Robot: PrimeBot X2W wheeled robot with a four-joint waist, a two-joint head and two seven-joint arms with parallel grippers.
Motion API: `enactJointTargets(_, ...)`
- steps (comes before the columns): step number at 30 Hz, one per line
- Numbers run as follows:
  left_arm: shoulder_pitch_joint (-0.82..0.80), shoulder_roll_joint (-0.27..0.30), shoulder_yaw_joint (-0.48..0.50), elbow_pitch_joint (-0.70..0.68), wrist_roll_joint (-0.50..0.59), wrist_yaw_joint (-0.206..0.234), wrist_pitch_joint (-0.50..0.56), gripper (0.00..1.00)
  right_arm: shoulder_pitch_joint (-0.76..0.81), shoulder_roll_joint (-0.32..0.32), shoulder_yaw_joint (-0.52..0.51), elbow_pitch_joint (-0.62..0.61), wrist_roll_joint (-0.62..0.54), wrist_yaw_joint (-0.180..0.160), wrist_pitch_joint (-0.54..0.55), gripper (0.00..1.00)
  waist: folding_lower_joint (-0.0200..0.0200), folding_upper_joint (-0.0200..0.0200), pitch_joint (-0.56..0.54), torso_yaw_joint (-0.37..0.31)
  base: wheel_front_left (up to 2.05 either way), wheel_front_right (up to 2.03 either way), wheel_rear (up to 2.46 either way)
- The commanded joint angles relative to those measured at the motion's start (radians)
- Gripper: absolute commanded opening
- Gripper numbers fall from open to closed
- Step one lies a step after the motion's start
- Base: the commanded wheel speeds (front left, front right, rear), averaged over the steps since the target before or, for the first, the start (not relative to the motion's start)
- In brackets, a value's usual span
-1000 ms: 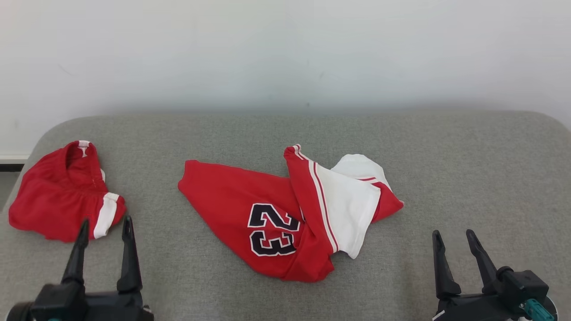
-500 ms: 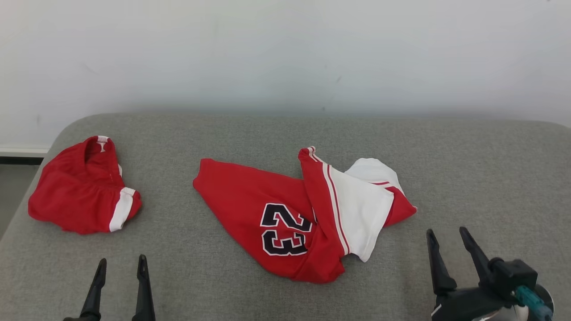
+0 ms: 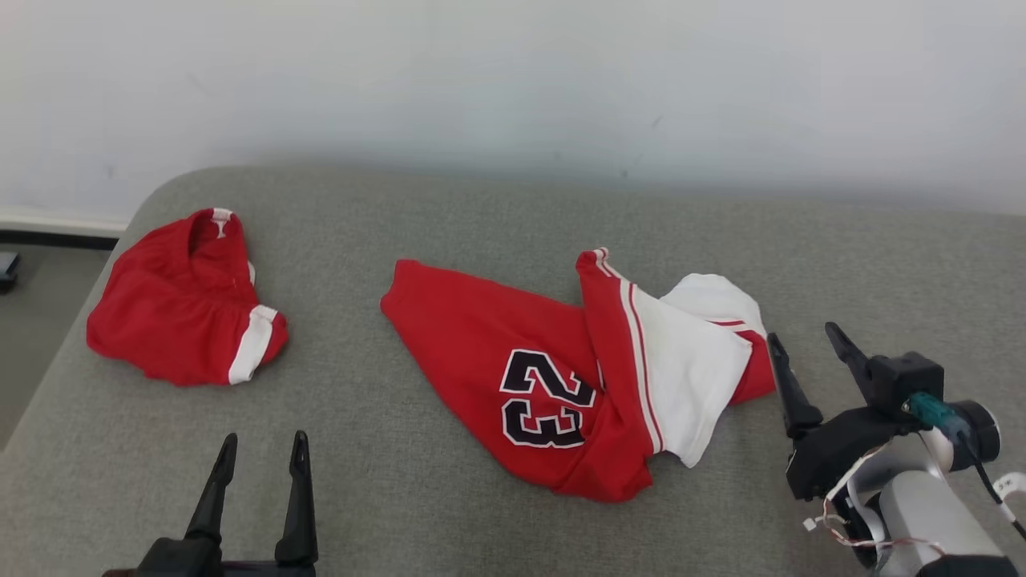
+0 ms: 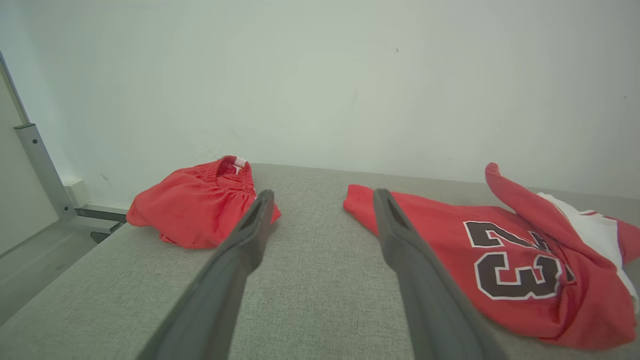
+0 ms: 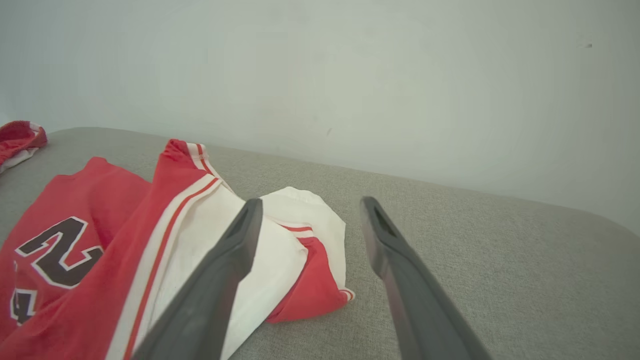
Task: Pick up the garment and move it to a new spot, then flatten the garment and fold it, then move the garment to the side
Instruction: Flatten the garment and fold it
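My right fingers [image 3: 789, 385] stand spread apart and hold nothing. Their tips sit just beside the right edge of the garment [image 3: 481, 353]; I cannot tell whether they touch it. My left fingers [image 3: 298, 497] are likewise spread and empty, apart from all cloth. The garment, a red jersey with white panels and the number 23, lies crumpled at the middle of the grey desk [image 3: 481, 216]. A second red garment [image 3: 176, 312] lies bunched at the desk's left end. A pale wall [image 3: 513, 80] rises behind.
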Motion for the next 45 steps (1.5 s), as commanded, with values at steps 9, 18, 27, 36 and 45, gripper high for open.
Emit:
enactJointTargets(9, -0.057, -0.010, -0.003, 0.026, -0.012, -0.013, -0.003, 1.00, -0.150, -0.044, 0.064, 0.241, 0.006, -0.003, -0.021, 1.00, 0.0000, 0.0000, 0.097, 0.088, 0.00, 0.00, 0.00)
enactJointTargets(18, -0.077, -0.013, -0.007, 0.035, -0.016, -0.020, -0.003, 1.00, -0.243, -0.045, 0.119, 0.438, 0.028, -0.003, -0.067, 0.63, 0.0000, 0.0000, 0.112, 0.111, 0.00, 0.00, 0.00)
enactJointTargets(27, -0.083, -0.013, -0.013, 0.046, -0.024, -0.018, -0.003, 1.00, -0.300, -0.051, 0.128, 0.538, 0.034, -0.003, -0.095, 0.00, 0.0000, 0.0000, 0.112, 0.114, 0.00, 0.00, 0.00)
enactJointTargets(36, -0.005, -0.013, 0.019, 0.065, -0.024, -0.010, -0.003, 1.00, -0.162, -0.050, 0.086, 0.308, 0.096, -0.003, -0.107, 0.00, 0.0000, 0.0000, 0.021, 0.038, 0.00, 0.00, 0.00)
enactJointTargets(45, 0.027, -0.013, 0.020, 0.079, -0.035, -0.009, -0.003, 1.00, 0.086, -0.040, 0.000, -0.045, 0.108, -0.003, -0.085, 0.00, 0.0000, 0.0000, -0.008, -0.101, 0.00, 0.00, 0.00)
